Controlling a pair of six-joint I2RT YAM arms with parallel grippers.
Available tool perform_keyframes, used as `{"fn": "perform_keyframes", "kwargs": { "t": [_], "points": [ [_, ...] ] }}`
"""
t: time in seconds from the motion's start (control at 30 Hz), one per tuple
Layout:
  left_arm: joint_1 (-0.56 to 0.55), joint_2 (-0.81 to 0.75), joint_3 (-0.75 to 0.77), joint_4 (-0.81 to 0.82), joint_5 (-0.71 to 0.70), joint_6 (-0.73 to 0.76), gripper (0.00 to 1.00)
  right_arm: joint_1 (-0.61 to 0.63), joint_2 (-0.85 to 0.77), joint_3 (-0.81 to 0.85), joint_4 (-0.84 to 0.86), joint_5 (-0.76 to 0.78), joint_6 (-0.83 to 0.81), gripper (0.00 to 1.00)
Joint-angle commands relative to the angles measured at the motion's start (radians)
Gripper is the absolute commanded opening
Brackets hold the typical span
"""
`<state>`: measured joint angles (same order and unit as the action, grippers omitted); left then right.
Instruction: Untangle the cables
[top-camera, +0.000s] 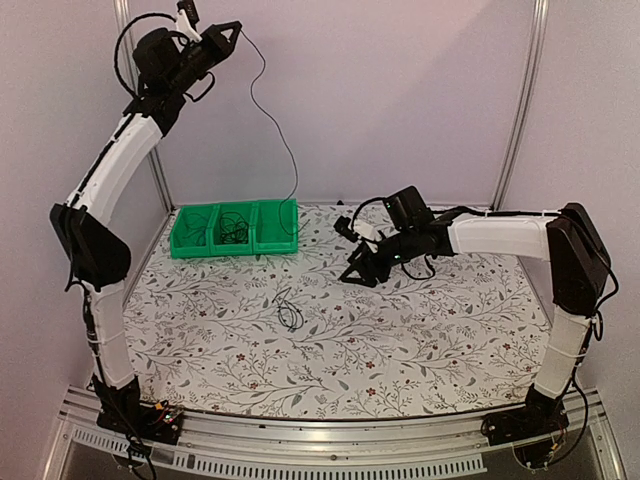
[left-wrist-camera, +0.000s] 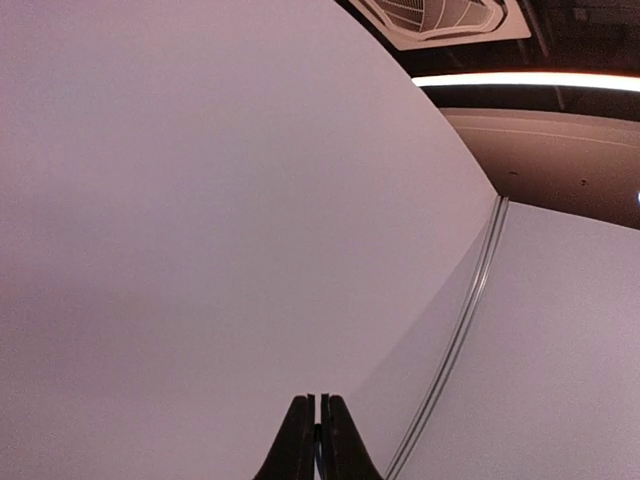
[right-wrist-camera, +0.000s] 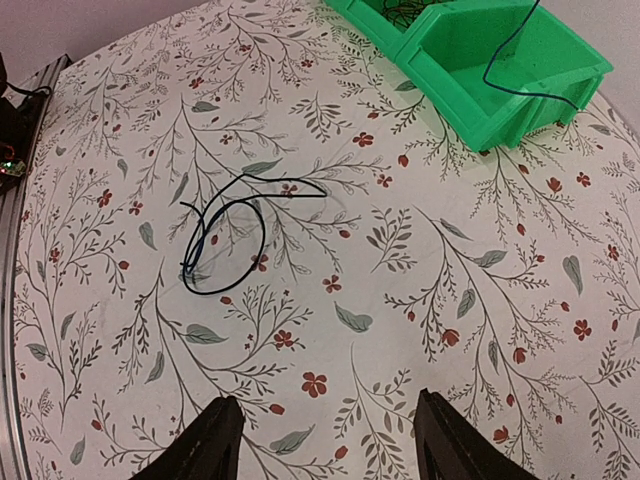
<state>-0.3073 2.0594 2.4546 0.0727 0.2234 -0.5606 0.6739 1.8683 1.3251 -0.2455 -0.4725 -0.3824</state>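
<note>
Your left gripper (top-camera: 232, 32) is clamped on one cable (top-camera: 270, 110) hanging far below it into the green bin (top-camera: 235, 247), your right gripper (right-wrist-camera: 325, 440) gapes open with a lone loop (right-wrist-camera: 225, 245) lying ahead of it, and a tangle (top-camera: 236, 228) sits in the bin, so I'd call it roughly midway

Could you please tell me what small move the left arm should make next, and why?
Probably lower the left fingers toward the green bin: they are shut on a thin cable held high, and its lower end already hangs into the bin's right-hand compartment.
</note>
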Motion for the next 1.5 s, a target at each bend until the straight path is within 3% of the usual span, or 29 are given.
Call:
{"fn": "perform_keyframes", "kwargs": {
  "t": [0.0, 0.4, 1.13, 1.33, 1.47],
  "points": [
    [0.022, 0.050, 0.021, 0.032, -0.025, 0.009, 0.00, -0.001, 0.007, 0.000, 0.015, 0.009, -0.001, 0.63],
    [0.032, 0.084, -0.076, 0.001, -0.014, 0.026, 0.00, 0.000, 0.000, -0.022, 0.021, 0.011, 0.000, 0.63],
    [-0.018, -0.332, -0.888, -0.013, -0.120, 0.228, 0.00, -0.001, -0.014, -0.043, 0.013, 0.012, -0.007, 0.63],
    [-0.048, -0.308, -0.941, 0.025, -0.092, 0.202, 0.00, 0.005, -0.014, -0.043, -0.003, 0.017, -0.018, 0.63],
    [-0.088, -0.219, -0.869, 0.039, -0.050, 0.193, 0.00, 0.011, -0.017, -0.055, -0.011, 0.027, -0.028, 0.63]
  ]
}}
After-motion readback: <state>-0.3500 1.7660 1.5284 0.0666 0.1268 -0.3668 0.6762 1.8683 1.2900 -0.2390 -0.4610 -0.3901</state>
